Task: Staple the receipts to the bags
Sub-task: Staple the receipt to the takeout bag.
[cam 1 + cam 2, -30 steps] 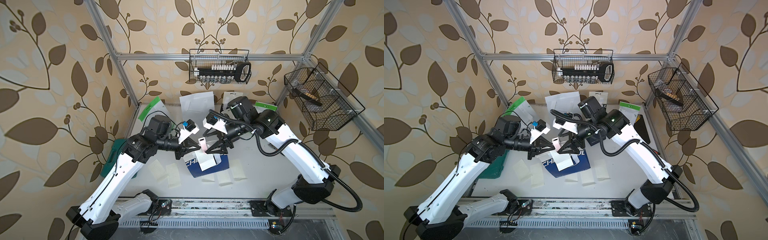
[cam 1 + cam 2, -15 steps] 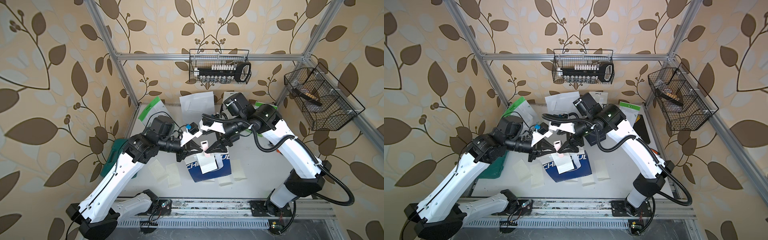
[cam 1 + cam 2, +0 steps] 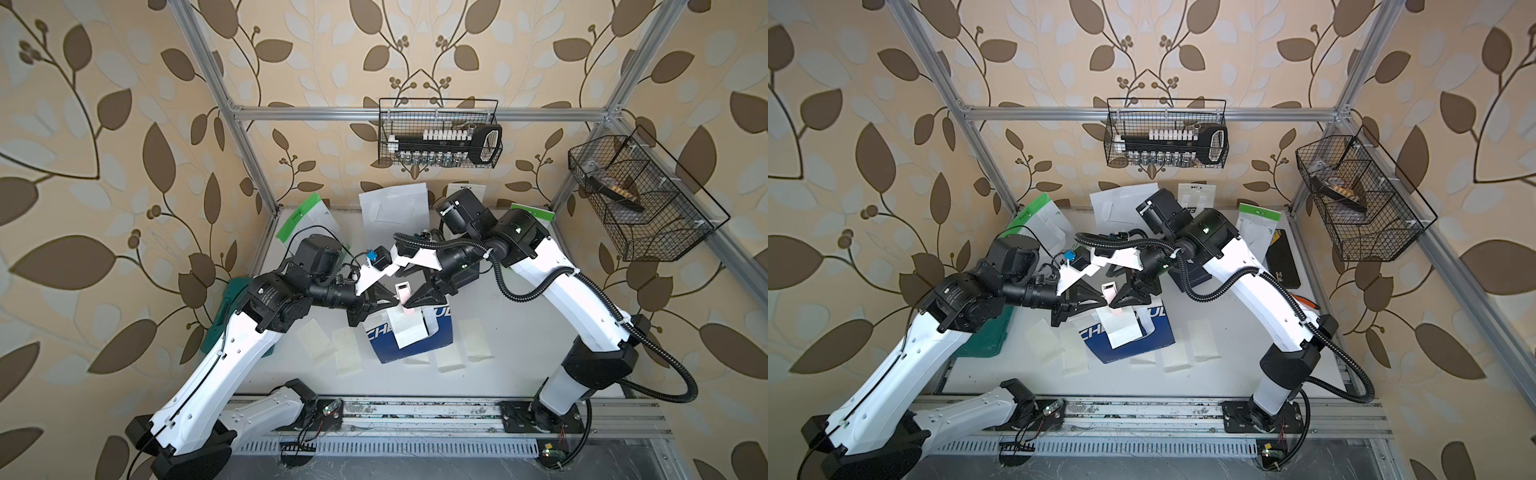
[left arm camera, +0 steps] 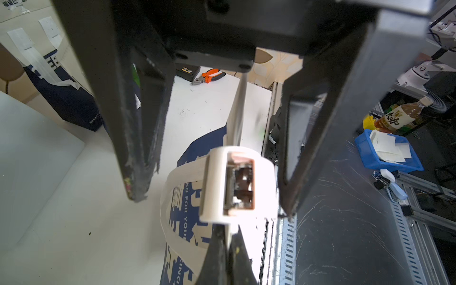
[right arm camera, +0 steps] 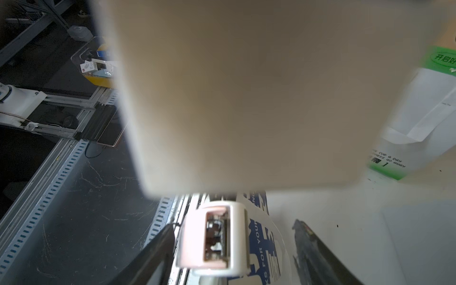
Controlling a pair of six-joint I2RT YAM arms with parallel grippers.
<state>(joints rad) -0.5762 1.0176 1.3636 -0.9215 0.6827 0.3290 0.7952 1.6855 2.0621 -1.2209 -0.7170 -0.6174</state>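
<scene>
Working the stapling step itself on the navy bag, held up over the middle of the counter beneath both tools, with a receipt lying across its printed face. Pinching a thin pale sheet, seen edge-on, with the left tool, clamped fully shut just beside the stapler. Judging that sheet to be the receipt's raised end, with no telling from these views about any bag lip caught alongside it. Straddling the stapler with the right tool, spread wide: touching the pink side with one fingertip, standing clear of the white side with the other. Not yet squeezing, going by that gap.

Leaving loose receipts lying in a row along the near part of the counter, on either side of the navy bag. Leaving further bags leaning at the back wall, among them a green-topped bag and a plain white bag.

Calling next for closing the right tool squarely across the stapler's pink and white faces. Pressing firmly enough for driving the staple right through, while holding the left pinch steady and stopping the paper from sliding out of the stapler's mouth. Calling also for checking the overlap first: receipt and bag lip both sitting inside that mouth, otherwise risking a staple through the receipt alone. Watching, too, for the stapler tipping sideways under an uneven squeeze, given only one fingertip touching.
</scene>
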